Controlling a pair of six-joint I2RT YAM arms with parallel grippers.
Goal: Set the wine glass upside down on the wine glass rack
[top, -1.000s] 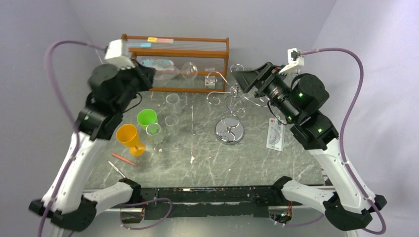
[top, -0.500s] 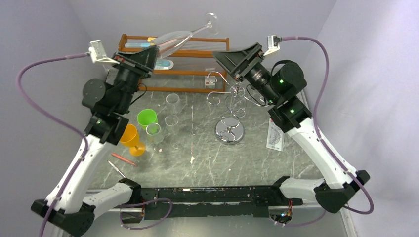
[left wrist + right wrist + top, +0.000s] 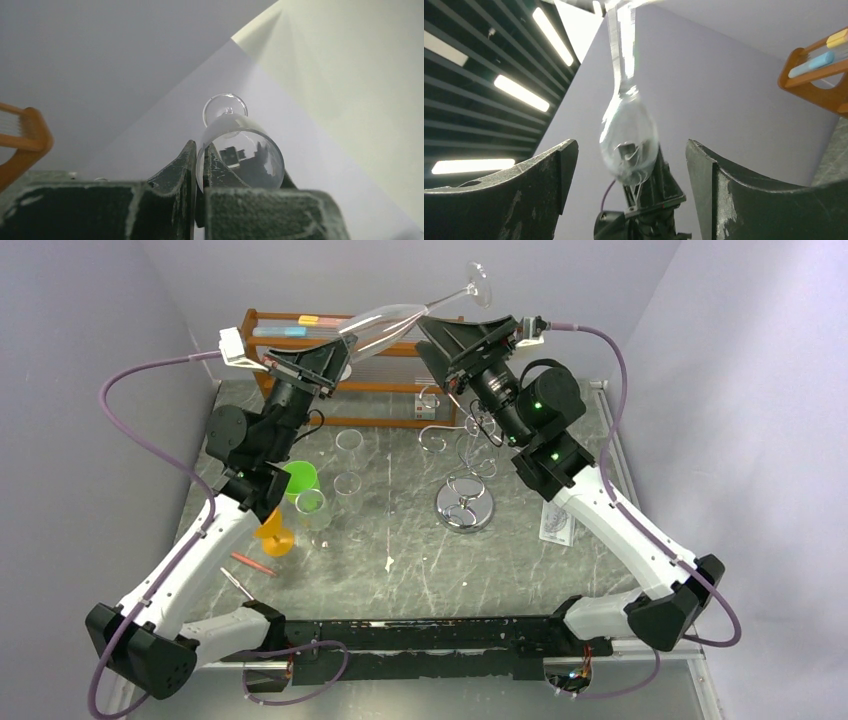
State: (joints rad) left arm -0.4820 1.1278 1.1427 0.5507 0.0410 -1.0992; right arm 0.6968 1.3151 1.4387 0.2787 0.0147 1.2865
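My left gripper is raised high over the back of the table, shut on the rim of the clear wine glass. The glass lies tilted, its foot pointing up and right. In the left wrist view the fingers pinch the wall of the glass at its mouth. My right gripper is open and empty, just right of the bowl. In the right wrist view the glass hangs beyond the wide-open gripper. The chrome wine glass rack stands below on its round mirrored base.
A brown wooden shelf stands at the back. A green cup, an orange goblet and three clear glasses stand at the left. A red pencil lies near the front left, and a flat packet lies at the right.
My left arm has lifted the glass up and to the right, swinging its foot upward. My right gripper has risen and moved left toward the glass.
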